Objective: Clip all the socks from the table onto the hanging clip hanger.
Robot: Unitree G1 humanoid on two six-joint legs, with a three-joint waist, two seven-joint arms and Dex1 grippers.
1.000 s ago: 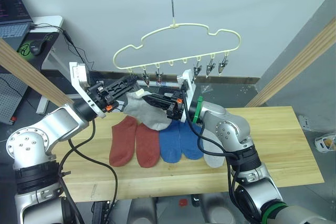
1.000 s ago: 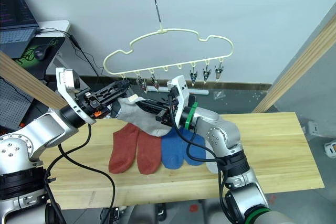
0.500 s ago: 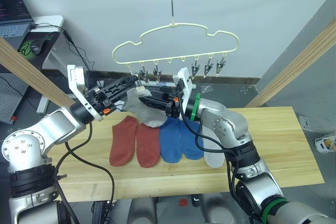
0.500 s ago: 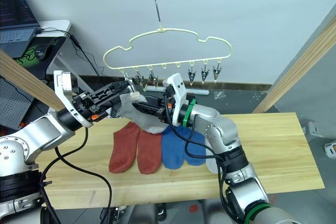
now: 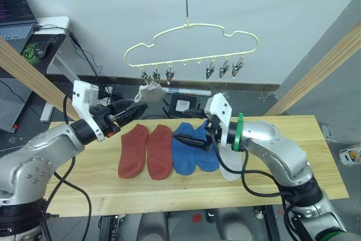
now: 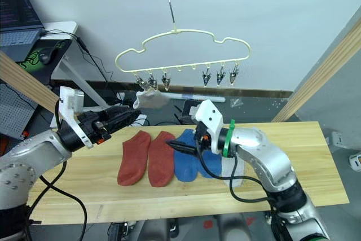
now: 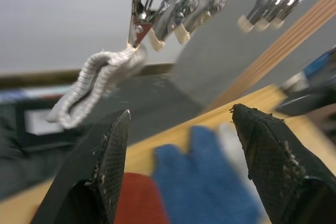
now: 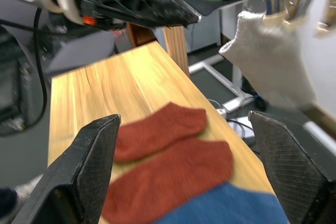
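Note:
The pale-yellow clip hanger (image 5: 186,26) hangs on a metal hook above the table (image 5: 293,139). One light grey sock (image 5: 151,92) dangles from a clip at the bar's left end, also seen in the left wrist view (image 7: 97,80) and the right wrist view (image 8: 273,61). Two rust-red socks (image 5: 145,152), two blue socks (image 5: 192,152) and a grey sock (image 5: 230,166) lie in a row on the table. My left gripper (image 5: 135,109) is open just left of and below the hung sock, holding nothing. My right gripper (image 5: 186,140) is open well above the blue socks, empty.
Thick wooden poles slant down at the left (image 5: 25,77) and right (image 5: 330,60). A desk with a mouse (image 5: 37,49) and cables stands at the back left. The table's right end is bare wood.
Both grippers have let go of the grey sock, which now hangs from the clip. My right gripper opened and drew back to the right; my left drew back to the left.

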